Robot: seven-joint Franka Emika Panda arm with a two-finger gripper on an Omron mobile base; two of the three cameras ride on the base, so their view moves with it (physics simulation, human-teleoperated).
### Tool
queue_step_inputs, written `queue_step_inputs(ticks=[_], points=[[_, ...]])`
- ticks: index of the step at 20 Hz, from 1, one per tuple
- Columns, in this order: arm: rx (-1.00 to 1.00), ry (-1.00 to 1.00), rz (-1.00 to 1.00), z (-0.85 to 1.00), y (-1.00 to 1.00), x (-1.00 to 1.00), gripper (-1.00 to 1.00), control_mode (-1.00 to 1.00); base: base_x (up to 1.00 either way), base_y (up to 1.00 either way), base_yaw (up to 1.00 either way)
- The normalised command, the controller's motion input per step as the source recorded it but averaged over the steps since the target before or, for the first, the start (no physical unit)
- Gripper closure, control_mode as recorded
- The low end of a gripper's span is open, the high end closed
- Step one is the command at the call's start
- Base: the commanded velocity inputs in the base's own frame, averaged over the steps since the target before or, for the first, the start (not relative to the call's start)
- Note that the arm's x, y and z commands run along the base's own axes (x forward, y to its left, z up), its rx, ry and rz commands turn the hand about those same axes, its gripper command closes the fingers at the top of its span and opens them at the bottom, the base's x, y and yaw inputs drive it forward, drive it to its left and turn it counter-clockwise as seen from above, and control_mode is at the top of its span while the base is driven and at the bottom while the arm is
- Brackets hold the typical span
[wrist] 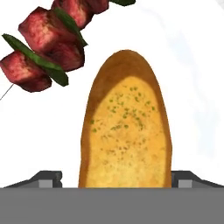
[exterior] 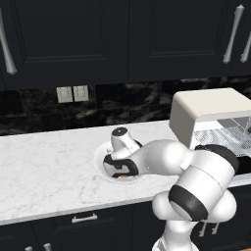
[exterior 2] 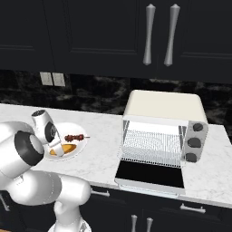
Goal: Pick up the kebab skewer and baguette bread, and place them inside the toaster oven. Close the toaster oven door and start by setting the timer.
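The claw (wrist: 116,179) is seen spread wide over a white plate (exterior 2: 78,147) on the white marble table (exterior: 44,166), with 1 dark fingertip (wrist: 46,179) on each side of the baguette bread (wrist: 126,127) — the jaws stand apart from the loaf and nothing is gripped. In the hand view the bread is recorded as a golden-orange oval with a darker crust rim and green flecks, lying lengthwise between the fingertips. The kebab skewer (wrist: 48,48) lies just beside it on the same plate, its red-brown meat chunks interleaved with green pieces and its thin stick end projecting past the last chunk. From the right base view the skewer (exterior 2: 74,137) is noted on the far part of the plate, the bread (exterior 2: 65,150) nearer the table's front edge. The toaster oven (exterior 2: 163,108) stands well apart on the table, to the right of the plate — the toaster oven door (exterior 2: 151,176) is folded down flat, and the wire rack (exterior 2: 149,147) is exposed. 3 dark knobs (exterior 2: 194,142) are stacked on its right front.
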Motion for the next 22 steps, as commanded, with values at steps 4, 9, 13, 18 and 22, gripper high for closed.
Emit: queue_step_inputs(ticks=[4,9,13,18,22], points=[[0.02,0.04,-0.01,-0.26,0.0,0.0,1.0,-1.0,0.0,0.0,0.0],[0.0,0.03,0.0,-0.33,-0.18,-0.12,1.0,-1.0,0.0,0.0,0.0],[0.09,0.0,0.02,0.64,-0.43,-0.9,1.0,-1.0,0.0,0.0,0.0],[0.12,0.0,0.11,1.0,-0.73,-1.0,1.0,-1.0,0.0,0.0,0.0],[0.01,-0.01,0.3,0.74,-1.0,-1.0,1.0,-1.0,0.0,0.0,0.0]])
